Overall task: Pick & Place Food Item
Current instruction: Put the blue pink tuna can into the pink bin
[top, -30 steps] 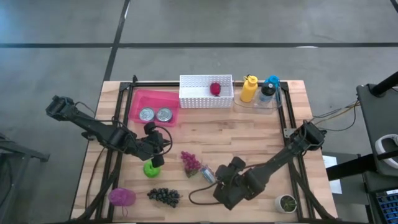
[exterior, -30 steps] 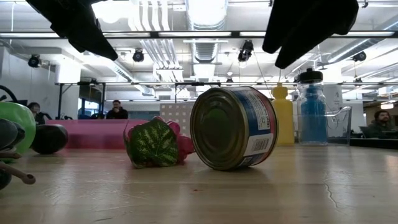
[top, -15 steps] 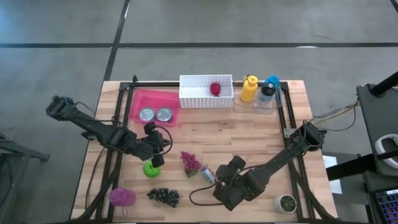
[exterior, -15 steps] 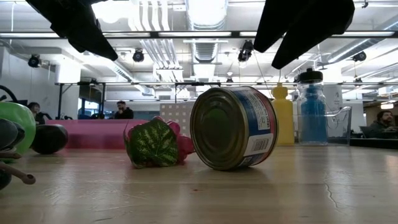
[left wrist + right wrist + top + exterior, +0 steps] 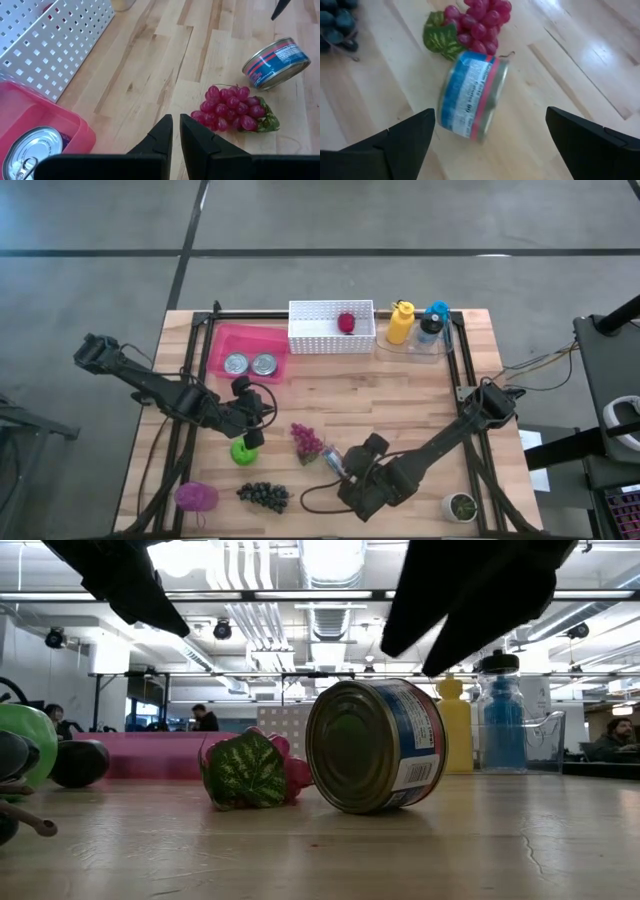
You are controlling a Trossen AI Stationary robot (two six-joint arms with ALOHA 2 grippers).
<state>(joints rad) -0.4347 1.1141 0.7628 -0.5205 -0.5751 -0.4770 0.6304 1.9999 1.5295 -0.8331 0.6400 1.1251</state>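
A blue-and-red labelled tin can [image 5: 470, 95] lies on its side on the wooden table [image 5: 400, 395], beside a bunch of red grapes [image 5: 480, 20]. In the high view the can [image 5: 332, 459] is near the table's front middle. My right gripper [image 5: 490, 120] hovers open just above it, one finger on either side, touching nothing. My left gripper [image 5: 175, 135] is shut and empty, held above the table left of the red grapes [image 5: 232, 107], over a green apple [image 5: 243, 450].
A pink tray [image 5: 250, 352] holding two tins and a white perforated basket [image 5: 331, 327] stand at the back. A yellow bottle [image 5: 400, 322] and a blue bottle [image 5: 433, 323] stand at the back right. Dark grapes [image 5: 264, 495] and a purple item [image 5: 196, 497] lie near the front left.
My right gripper has come down toward the tin can, shifting slightly toward the table's left. The can and the grapes have stayed where they were.
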